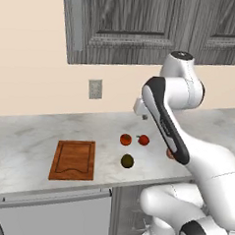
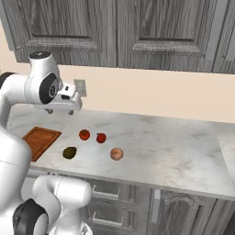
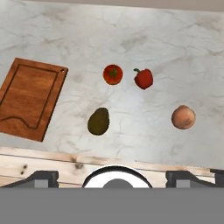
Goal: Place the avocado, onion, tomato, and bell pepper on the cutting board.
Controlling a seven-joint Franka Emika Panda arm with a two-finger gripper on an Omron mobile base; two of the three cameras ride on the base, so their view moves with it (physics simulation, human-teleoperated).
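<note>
Four produce items are sitting on the worktop [image 3: 175, 52], right of the cutting board [image 3: 27, 98]: avocado [image 3: 98, 121], tomato [image 3: 113, 74], bell pepper [image 3: 143, 78], onion [image 3: 183, 117]; my gripper [image 3: 112, 178] is hanging wide, holding nothing.

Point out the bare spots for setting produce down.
The whole cutting board is bare. Bare counter lies between the board and the avocado, and right of the onion. Tightest spot: tomato beside bell pepper.
</note>
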